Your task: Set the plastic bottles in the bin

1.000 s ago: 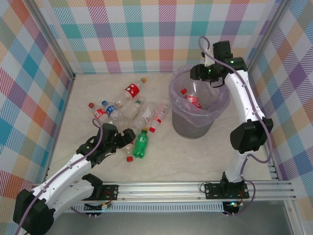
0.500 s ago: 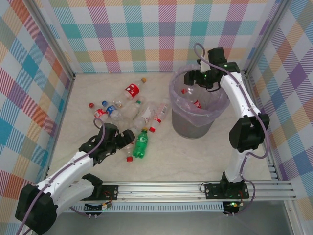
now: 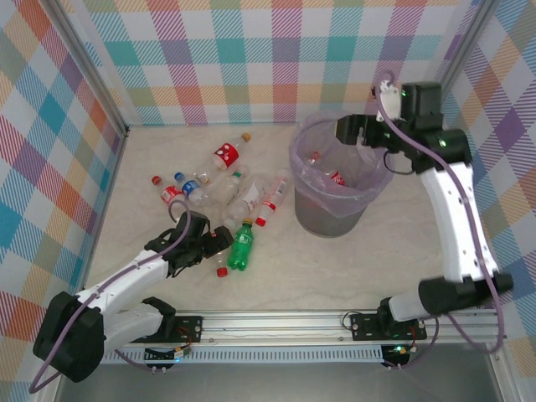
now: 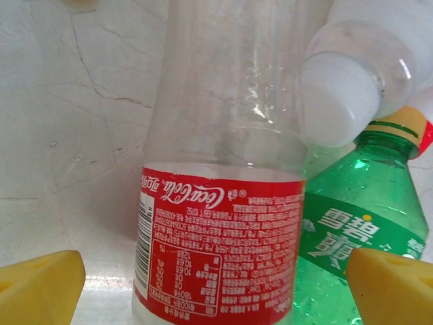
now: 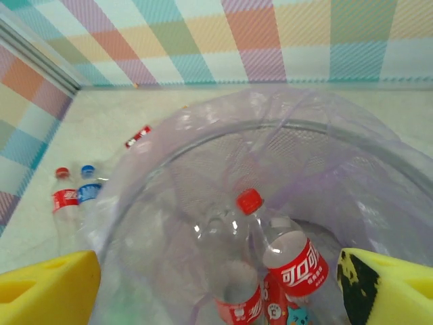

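The plastic bottles [image 3: 226, 188] lie scattered on the table left of the bin [image 3: 331, 219], and a few more rest inside its lavender liner. A second ago the right gripper [image 3: 352, 132] held a red-capped bottle [image 5: 291, 250] over the bin. That bottle now lies inside against a clear bottle [image 5: 226, 271]. The right arm has swung back and stretched taller, putting its gripper at the bin's far right rim. Its fingers are spread wide with nothing between them. The left gripper [image 3: 216, 243] has come down toward the table and widened slightly. Its yellow fingertips [image 4: 37, 284] stand apart on either side of a Coca-Cola bottle [image 4: 220, 250], not squeezing it. The green bottle [image 3: 241, 247] lies just beside that one, and a white-capped bottle [image 4: 338, 98] rests against both.

The red label in the left wrist view carries white Coca-Cola script, Chinese characters and a panel of fine print too small to read. The green bottle's label shows white Chinese characters, as does the red label in the bin. Near the far wall lie a red-labelled bottle [image 5: 65, 200] and a blue-labelled bottle [image 5: 88, 193].
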Controlling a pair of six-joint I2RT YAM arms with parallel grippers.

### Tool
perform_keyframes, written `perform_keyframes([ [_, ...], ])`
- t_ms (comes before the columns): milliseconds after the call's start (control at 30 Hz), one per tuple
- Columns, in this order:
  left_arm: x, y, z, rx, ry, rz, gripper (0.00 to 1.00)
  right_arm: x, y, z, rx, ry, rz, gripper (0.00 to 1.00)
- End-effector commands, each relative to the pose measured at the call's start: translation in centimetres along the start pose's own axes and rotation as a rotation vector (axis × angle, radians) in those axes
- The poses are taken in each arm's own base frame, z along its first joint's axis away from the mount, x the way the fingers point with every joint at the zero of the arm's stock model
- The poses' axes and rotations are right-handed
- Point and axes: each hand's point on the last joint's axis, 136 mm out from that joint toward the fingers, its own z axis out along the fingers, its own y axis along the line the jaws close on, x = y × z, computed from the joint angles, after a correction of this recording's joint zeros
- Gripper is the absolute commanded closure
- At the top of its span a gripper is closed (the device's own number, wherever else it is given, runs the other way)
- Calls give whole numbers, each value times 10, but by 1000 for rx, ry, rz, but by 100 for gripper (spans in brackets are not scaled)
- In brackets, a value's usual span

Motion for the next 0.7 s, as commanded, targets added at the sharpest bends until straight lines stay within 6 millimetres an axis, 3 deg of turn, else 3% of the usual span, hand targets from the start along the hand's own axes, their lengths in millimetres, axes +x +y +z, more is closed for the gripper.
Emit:
perform_keyframes([
  [0,-5,-4,3,19,-14,-3,4,7,22,-13,-125,-40,21,10],
  [133,-7,-8,9,35,-13,-12,7,24,35,-34,-188,-69,43,10],
  [333,7,-14,29,71,63,-42,11,57,32,-52,-163,-52,63,10],
  [667,0,-4,20,10,17,-25,41,109,4,-72,-21,-73,105,9],
])
